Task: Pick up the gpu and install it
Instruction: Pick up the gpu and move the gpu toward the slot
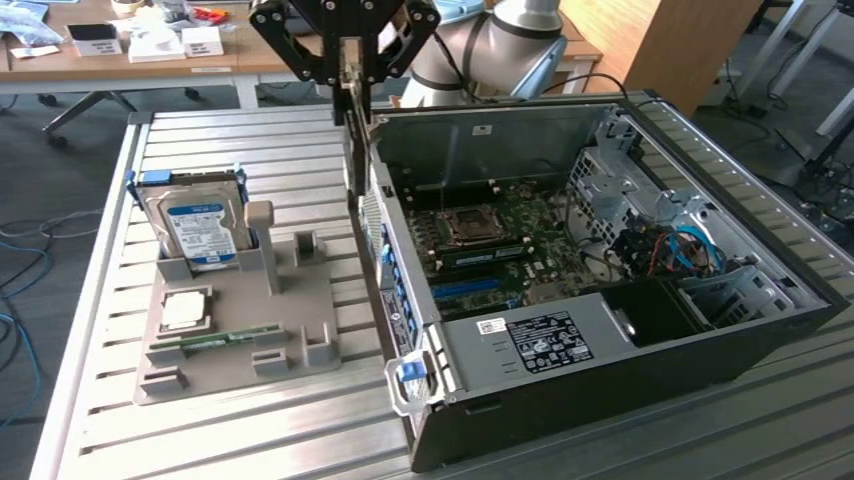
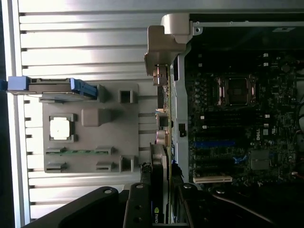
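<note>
Black gripper [image 1: 350,72], jaws clamped on the gpu [image 1: 354,140]. Card hangs upright, edge-on, along the rear wall of the open PC case [image 1: 667,365]; inside or outside that wall, can't tell. Grey parts tray [image 1: 227,320] w/ hard drive [image 1: 198,228] sits beside case, exterior view's left.

- On the gpu [image 2: 159,180], a small green emblem [image 2: 156,219] sits on its dark edge; I can make out the letters "NVIDIA" beside it.
- On the hard drive [image 1: 198,228], the blue-and-white label's print is too small for me to read.
- On the power supply [image 1: 467,358], I cannot read the black label [image 1: 547,343] with white print or the white sticker [image 1: 491,326] just beside it.
</note>
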